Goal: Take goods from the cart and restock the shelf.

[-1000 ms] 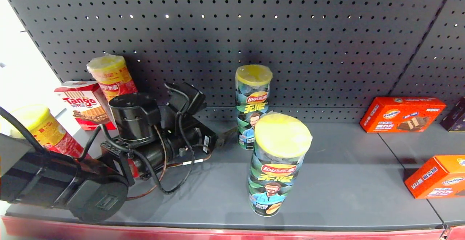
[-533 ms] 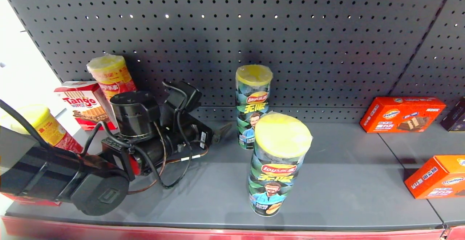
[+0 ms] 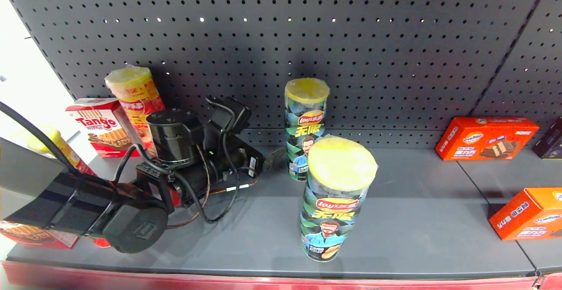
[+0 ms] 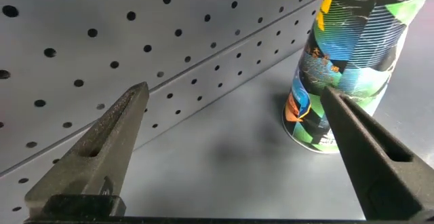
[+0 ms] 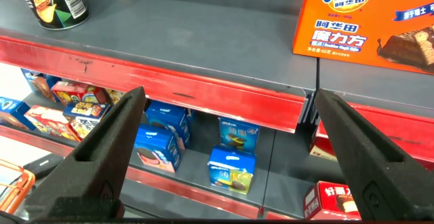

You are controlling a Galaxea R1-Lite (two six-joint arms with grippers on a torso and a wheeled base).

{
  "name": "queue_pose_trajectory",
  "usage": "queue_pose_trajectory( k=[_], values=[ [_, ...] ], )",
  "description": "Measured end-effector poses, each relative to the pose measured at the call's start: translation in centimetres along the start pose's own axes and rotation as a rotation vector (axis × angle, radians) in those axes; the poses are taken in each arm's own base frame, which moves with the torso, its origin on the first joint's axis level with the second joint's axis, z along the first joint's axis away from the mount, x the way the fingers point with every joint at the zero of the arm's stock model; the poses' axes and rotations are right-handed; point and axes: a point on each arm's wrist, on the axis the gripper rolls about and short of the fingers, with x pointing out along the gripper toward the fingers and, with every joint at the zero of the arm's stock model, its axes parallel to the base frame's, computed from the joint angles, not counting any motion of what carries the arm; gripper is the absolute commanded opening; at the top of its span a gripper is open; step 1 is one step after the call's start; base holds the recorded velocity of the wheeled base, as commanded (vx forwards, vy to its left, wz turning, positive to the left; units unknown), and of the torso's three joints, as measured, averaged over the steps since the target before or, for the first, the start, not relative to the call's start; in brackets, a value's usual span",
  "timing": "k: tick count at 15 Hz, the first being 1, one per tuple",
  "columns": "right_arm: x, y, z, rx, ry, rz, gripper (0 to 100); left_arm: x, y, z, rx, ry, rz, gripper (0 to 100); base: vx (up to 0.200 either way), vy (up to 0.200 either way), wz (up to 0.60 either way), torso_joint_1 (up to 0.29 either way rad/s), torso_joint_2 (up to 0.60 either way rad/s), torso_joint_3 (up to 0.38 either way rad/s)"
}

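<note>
Left gripper [image 4: 232, 95] shifted right; green can [image 4: 346, 68] near — apart

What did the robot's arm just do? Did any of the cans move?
The left gripper, open and empty, swung with its arm a little to the robot's right, closer to the back green can. Nothing was grabbed or let go. The back green can, the front green can and the orange boxes stayed where they were.

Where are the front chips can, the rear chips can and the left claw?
front chips can [image 3: 334, 211], head view, label middle
rear chips can [image 3: 305, 126], head view, label middle
left claw [image 4: 233, 89], left wrist view, midway between fingertips
</note>
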Motion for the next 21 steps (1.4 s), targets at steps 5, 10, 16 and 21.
queue_pose_trajectory(
  k=[5, 10, 16, 21],
  values=[
    [0.0, 0.0, 0.0, 0.0, 0.0, 0.0, 100, 0.4, -0.2, -0.1, 0.0, 0.0, -0.005, 100, 0.0, 0.0, 0.0, 0.0, 0.0, 0.0],
    [0.0, 0.0, 0.0, 0.0, 0.0, 0.0, 100, 0.5, -0.4, -0.2, 0.0, 0.005, -0.011, 100, 0.0, 0.0, 0.0, 0.0, 0.0, 0.0],
    [0.0, 0.0, 0.0, 0.0, 0.0, 0.001, 100, -3.1, -1.1, 0.4, -0.009, -0.005, -0.027, 100, 0.0, 0.0, 0.0, 0.0, 0.0, 0.0],
    [0.0, 0.0, 0.0, 0.0, 0.0, 0.0, 100, -8.9, -2.2, 2.5, -0.018, -0.092, -0.052, 100, 0.0, 0.0, 0.0, 0.0, 0.0, 0.0]
  ],
)
